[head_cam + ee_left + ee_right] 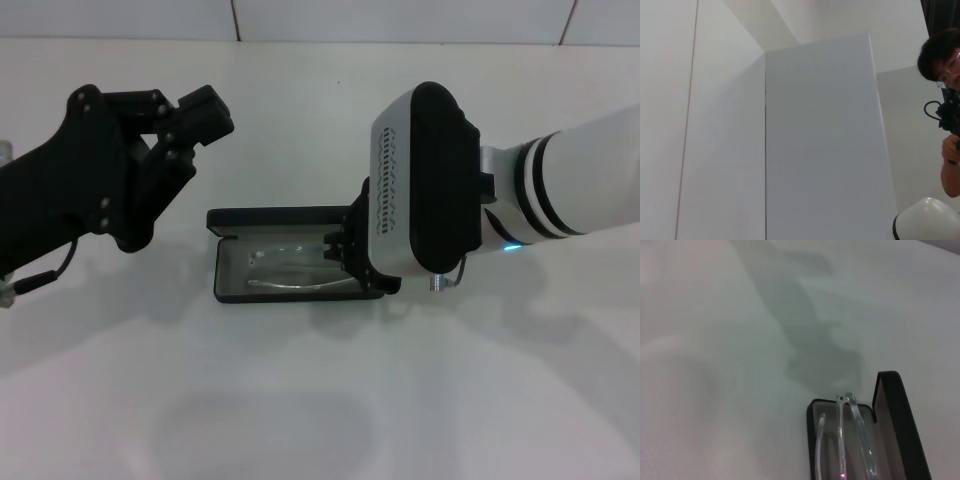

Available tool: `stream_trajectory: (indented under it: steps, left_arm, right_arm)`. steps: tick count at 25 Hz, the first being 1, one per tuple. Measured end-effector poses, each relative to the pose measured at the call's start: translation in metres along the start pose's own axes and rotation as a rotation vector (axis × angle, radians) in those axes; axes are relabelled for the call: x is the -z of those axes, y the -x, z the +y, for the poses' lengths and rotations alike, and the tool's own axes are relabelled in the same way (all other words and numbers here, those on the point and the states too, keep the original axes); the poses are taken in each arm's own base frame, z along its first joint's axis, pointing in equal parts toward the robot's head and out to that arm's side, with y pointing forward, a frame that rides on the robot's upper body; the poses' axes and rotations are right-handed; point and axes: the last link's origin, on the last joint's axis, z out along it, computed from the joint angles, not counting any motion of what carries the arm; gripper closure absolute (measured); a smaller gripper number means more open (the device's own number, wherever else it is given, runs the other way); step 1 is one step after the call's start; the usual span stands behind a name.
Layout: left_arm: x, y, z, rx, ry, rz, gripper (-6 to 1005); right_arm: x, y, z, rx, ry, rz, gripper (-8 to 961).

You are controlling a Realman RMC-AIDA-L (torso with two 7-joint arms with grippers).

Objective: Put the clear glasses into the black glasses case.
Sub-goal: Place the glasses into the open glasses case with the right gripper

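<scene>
Clear glasses (290, 262) were in or just over the tray of the black glasses case (262, 218), between its near and far walls; whether they rested on its grey lining could not be told. The case stood open on the white table (320, 400), lid raised along the far edge. In the right wrist view the clear glasses (852, 440) showed as folded transparent arms and frame running the length of the tray, with the black glasses case (897, 425) lid upright beside them.

The right gripper (342, 252) was down at the right end of the case, its black fingers above the tray, at that end of the frame. Whether the fingers were clamped on the frame or had let go could not be told; the large wrist housing covered most of them and the wrist camera did not show them.

The left gripper (185, 120) hung well left of the case and above the table, apart from everything, fingers nearly shut and holding nothing. Its wrist camera looked away at a white wall panel (820, 140) and a person (945, 100) at the edge.

By my reading, the placing step was not clearly finished: whether the glasses were still held could not be told. If they were, the next move would call for lining the glasses up with the tray and lowering them in before letting go, without nudging the case.
</scene>
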Motion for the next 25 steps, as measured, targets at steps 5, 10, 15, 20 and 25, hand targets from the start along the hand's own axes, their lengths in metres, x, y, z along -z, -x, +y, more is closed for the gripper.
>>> stream_trajectory:
  steps: [5,10,15,20,25]
  left_arm:
    - [0.0,0.0,0.0,0.001,0.0,0.001,944]
    - [-0.001,0.001,0.001,0.002,-0.001,0.002,944]
    - [0.0,0.001,0.001,0.002,-0.002,0.002,944]
    - [0.0,0.001,0.001,-0.001,-0.002,0.002,944]
    - [0.0,0.002,0.002,0.001,0.001,-0.006,944]
  right_arm:
    - [-0.002,-0.002,-0.001,-0.004,-0.006,0.002,881]
    - [-0.006,-0.005,-0.002,-0.017,-0.007,0.001,880]
    - [-0.01,-0.003,0.0,-0.008,-0.009,-0.007,880]
    - [-0.012,-0.001,-0.001,-0.007,-0.017,-0.01,879]
    - [-0.016,0.0,-0.002,0.001,-0.019,-0.009,879]
